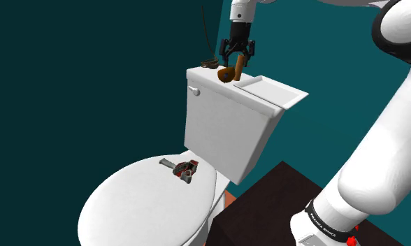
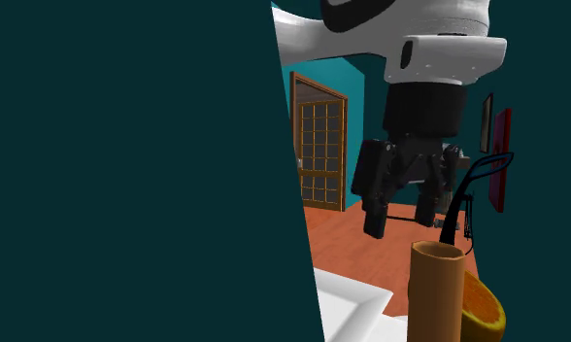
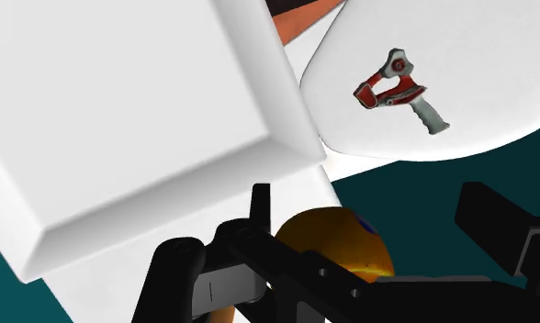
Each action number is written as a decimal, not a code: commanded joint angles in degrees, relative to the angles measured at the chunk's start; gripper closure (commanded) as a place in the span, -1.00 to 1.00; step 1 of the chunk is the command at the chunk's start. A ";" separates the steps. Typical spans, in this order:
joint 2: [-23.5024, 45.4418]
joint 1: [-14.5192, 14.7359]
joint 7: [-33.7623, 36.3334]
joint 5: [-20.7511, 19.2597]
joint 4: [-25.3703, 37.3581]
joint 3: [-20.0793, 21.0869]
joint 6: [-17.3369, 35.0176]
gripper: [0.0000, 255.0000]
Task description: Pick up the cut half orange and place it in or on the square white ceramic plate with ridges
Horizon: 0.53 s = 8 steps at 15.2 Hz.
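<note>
Gripper hangs above the toilet tank, fingers apart with nothing clasped. Orange half lies on the tank top below the fingers, just beside a brown tube and near the white square plate. Tape dispenser rests on the toilet lid.

You are looking at a home bathroom: a white cistern with a flush handle and a closed toilet lid stand against a teal wall. Beyond them you see a glazed wooden door and a reddish wood floor.
</note>
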 commanded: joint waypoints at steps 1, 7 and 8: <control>5.85 -0.26 0.80 -0.40 7.59 -0.28 -2.58 -1.00; 8.62 -0.47 1.23 -0.72 8.05 -0.54 -0.83 -1.00; 8.32 -0.46 1.25 -0.74 6.87 -0.54 0.06 -1.00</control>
